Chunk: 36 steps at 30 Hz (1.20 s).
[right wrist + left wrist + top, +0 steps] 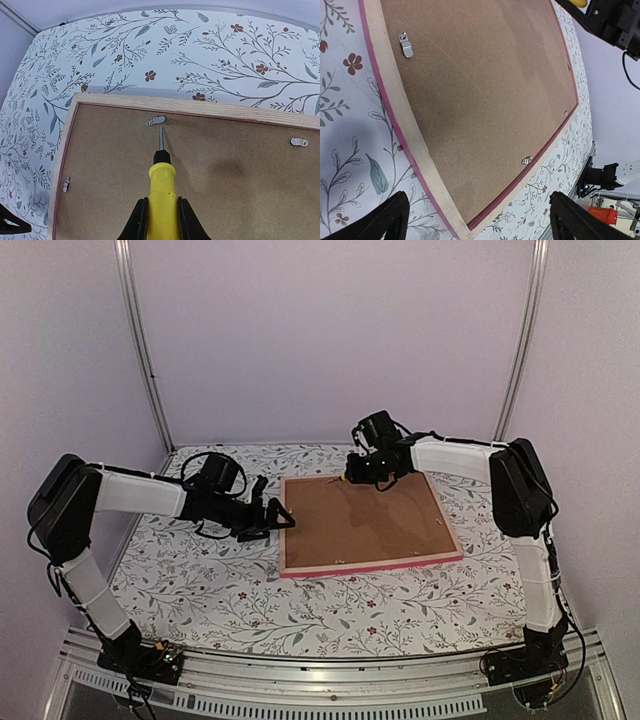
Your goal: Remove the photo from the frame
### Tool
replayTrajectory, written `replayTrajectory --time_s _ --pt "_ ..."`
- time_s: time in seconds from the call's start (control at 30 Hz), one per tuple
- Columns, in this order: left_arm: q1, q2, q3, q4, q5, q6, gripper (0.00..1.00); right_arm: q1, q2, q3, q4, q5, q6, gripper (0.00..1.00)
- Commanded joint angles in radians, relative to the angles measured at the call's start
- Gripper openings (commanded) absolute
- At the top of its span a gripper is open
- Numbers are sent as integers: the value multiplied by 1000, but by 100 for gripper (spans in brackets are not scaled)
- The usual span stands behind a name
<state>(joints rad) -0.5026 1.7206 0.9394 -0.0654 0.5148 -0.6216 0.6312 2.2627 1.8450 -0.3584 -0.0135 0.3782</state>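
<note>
The frame (370, 565) lies face down on the floral cloth, pink edge showing, with the plain brown backing board (365, 520) on top. The photo is hidden under the board. My right gripper (362, 472) is at the frame's far edge, shut on a yellow screwdriver (161, 190). The screwdriver's tip touches a metal clip (156, 120) by the frame's far wooden rim (200, 106). My left gripper (280, 518) is open and empty at the frame's left edge. In the left wrist view its jaws (479, 197) straddle the frame's near-left corner (405, 125).
More metal clips hold the board: four in the left wrist view (406, 44) (526, 160), two in the right wrist view (299, 142) (66, 184). Floral cloth (200, 580) surrounds the frame. A metal rail (330, 680) runs along the near edge; walls and posts stand behind.
</note>
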Motion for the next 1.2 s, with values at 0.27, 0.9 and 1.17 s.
replayTrajectory --time_s 0.27,0.9,1.17 --pt "9 -13 -8 17 2 -5 99 17 -119 -68 21 8 12 0" --pt "10 -17 -11 42 10 -15 99 -153 -373 -459 273 -129 102 0" --pt "11 -19 -10 41 12 -14 99 -346 -498 -693 472 -239 214 0"
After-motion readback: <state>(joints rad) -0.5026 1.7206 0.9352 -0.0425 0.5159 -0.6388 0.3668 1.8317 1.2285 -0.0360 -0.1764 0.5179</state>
